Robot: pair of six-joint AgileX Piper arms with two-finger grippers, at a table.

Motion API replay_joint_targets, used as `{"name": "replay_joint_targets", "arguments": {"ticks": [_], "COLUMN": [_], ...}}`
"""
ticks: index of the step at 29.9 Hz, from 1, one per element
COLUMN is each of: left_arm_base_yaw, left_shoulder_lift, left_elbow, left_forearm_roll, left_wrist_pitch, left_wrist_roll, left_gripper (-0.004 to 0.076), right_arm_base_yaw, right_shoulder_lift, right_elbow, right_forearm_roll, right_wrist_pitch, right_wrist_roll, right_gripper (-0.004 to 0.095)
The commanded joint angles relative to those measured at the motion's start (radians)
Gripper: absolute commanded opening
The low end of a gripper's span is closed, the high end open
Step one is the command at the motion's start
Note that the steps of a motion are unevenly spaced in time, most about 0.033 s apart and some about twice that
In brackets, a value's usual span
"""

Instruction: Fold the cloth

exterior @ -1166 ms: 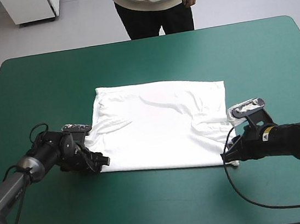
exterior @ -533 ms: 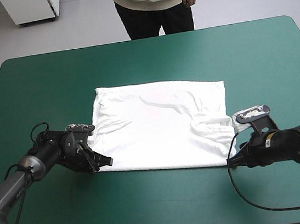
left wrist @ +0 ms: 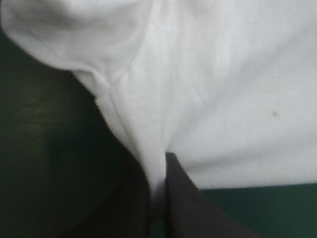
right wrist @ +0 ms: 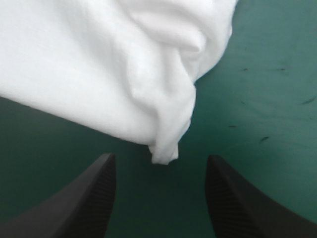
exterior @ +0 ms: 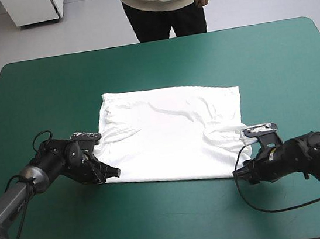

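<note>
Over on the left, the left end effector (exterior: 113, 173) (two broad black fingers shaped like curved fins) sits low on the worktop (exterior: 159, 66), a wide table under a teal-green cover. It is clamped on the near-left corner of the white, short-sleeved fabric T-shirt (exterior: 171, 135). In its own wrist view the left end effector (left wrist: 159, 163) has its fingers all but together, with a ridge of the T-shirt (left wrist: 223, 89) pinched between them and teal-green cover showing beside the fingers.

The T-shirt lies spread flat around the middle of the worktop. Its far edge is fairly straight, and its near edge runs from one end effector across to the other. A few soft wrinkles gather toward its right side. Bare cover lies open on every side of it, with broad margins out to the left and right edges of the worktop.

On the right, the right end effector (exterior: 241, 172) rests low, just off the near-right corner. Its fingers stand well apart and hold nothing. In the wrist view of the right end effector (right wrist: 159, 157), the rumpled corner of the T-shirt (right wrist: 99, 64) points into the gap, touching neither finger.
</note>
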Motion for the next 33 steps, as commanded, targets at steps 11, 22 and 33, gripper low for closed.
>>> {"name": "replay_joint_targets", "arguments": {"ticks": [11,22,33], "left_arm_base_yaw": [0.001,0.001,0.001], "left_shoulder_lift": [-0.015,-0.047,-0.144], "left_elbow": [-0.003,-0.006,-0.010], "left_forearm_roll": [0.045,0.051,0.051], "left_wrist_pitch": [0.047,0.021,0.099], "left_wrist_roll": [0.005,0.010,0.016], "left_gripper": [-0.0009,-0.0009,-0.0009], "right_arm_base_yaw": [0.002,0.002,0.002], "right_shoulder_lift": [0.163,0.154,-0.098], "right_elbow": [-0.021,-0.021,-0.021], "right_forearm_roll": [0.094,0.103,-0.011], "right_wrist_pitch": [-0.094,-0.013,0.166], "right_wrist_roll": [-0.114,-0.190,-0.092], "right_gripper": [0.0341,-0.0016,-0.0017]}}
